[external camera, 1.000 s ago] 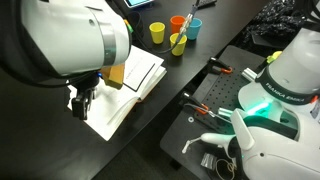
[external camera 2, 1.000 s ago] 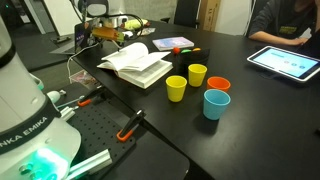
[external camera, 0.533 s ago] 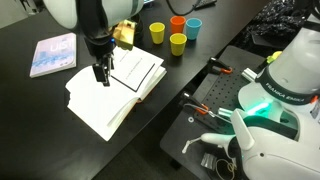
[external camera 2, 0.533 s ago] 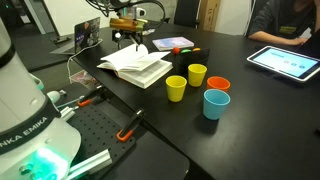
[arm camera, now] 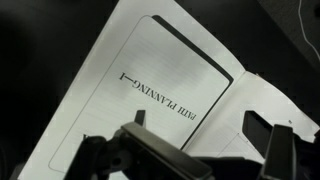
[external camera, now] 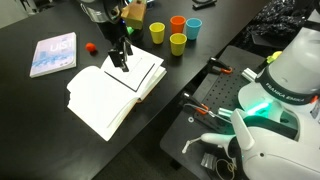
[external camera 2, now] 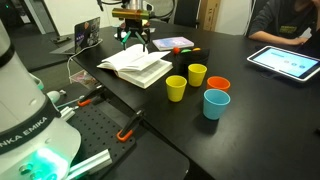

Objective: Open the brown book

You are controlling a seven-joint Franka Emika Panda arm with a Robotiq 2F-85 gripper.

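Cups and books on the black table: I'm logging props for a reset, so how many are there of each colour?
Yellow cups: 2
Orange cup: 1
Blue cup: 1
Brown book, lying open: 1
Light blue book: 1
Total: 6

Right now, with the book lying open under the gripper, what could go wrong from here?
1. The open gripper hangs close over the pages of the brown book; a careless sideways move might snag or crease a sheet.
2. The pages look arched rather than flat in an exterior view, so some may flop back.
3. The yellow cup stands near the book; a wide retreat could tip it.
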